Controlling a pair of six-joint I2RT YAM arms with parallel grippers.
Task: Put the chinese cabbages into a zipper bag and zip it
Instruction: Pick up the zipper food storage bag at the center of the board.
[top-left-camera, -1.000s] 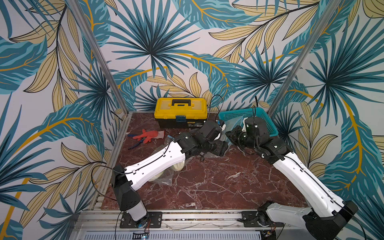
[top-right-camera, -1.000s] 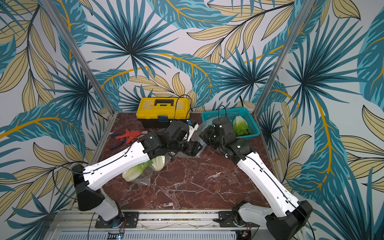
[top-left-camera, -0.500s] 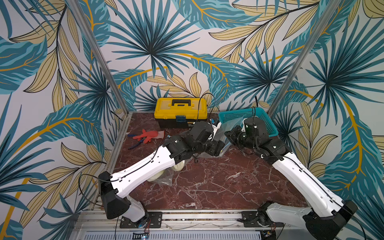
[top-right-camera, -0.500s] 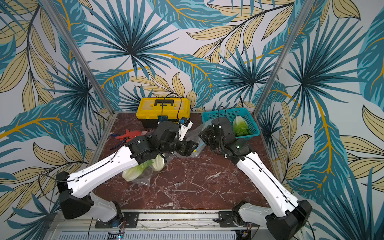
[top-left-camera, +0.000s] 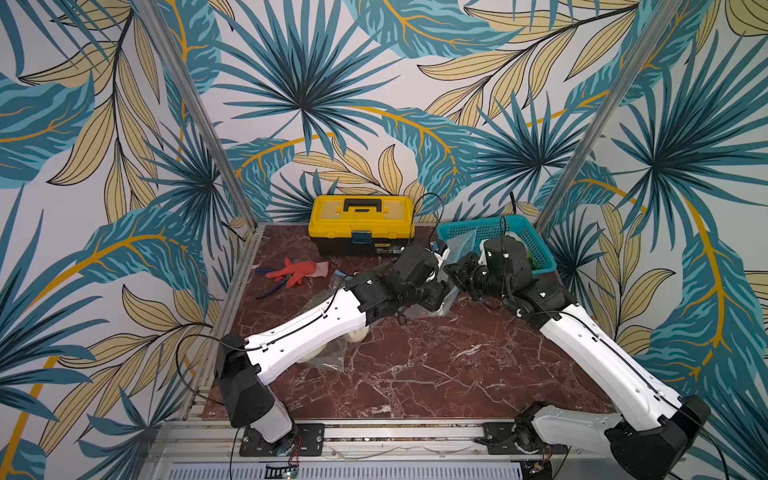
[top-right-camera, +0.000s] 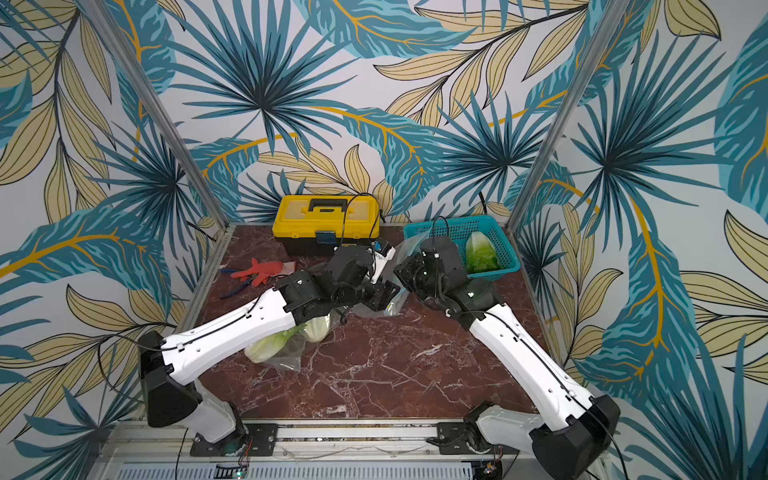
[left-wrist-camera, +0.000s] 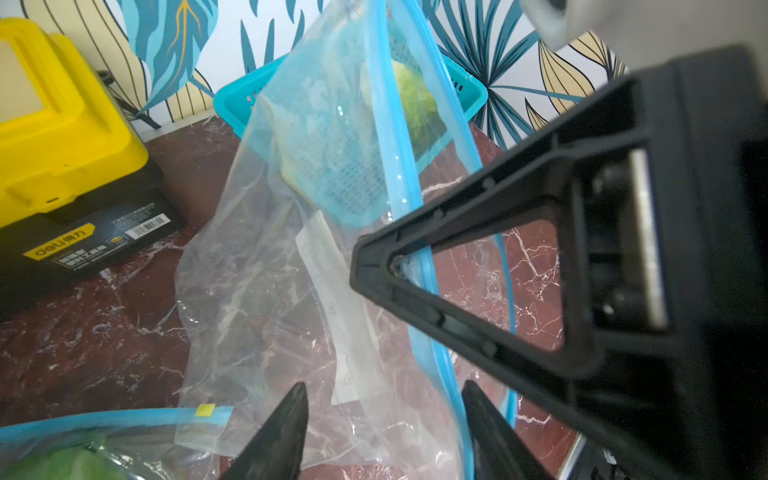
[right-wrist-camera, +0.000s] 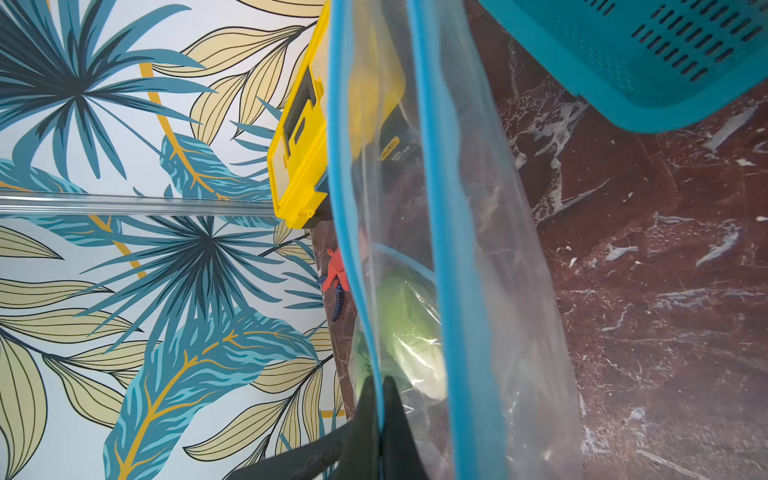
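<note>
A clear zipper bag (left-wrist-camera: 282, 270) with a blue zip rim hangs between my two grippers, its mouth spread. My right gripper (right-wrist-camera: 379, 378) is shut on one blue rim of the zipper bag (right-wrist-camera: 478, 249). My left gripper (left-wrist-camera: 384, 384) is open, with bag film and the other blue rim between its fingers. In both top views the grippers (top-left-camera: 440, 291) (top-right-camera: 401, 272) meet in front of the basket. One chinese cabbage (top-right-camera: 480, 253) lies in the teal basket (top-right-camera: 457, 228). Two more cabbages (top-right-camera: 270, 345) (top-right-camera: 318, 328) lie in a second clear bag (top-right-camera: 286, 361) under my left arm.
A yellow toolbox (top-left-camera: 361, 224) stands at the back wall. A red glove (top-left-camera: 297, 270) and blue-handled pliers (top-left-camera: 270, 291) lie at the back left. The basket sits in the back right corner, just behind my right wrist. Metal posts stand at both back corners.
My left arm's elbow and shoulder swung out to the left and came back, while its gripper stayed at the bag and its jaws narrowed. The right gripper kept its hold on the rim.
</note>
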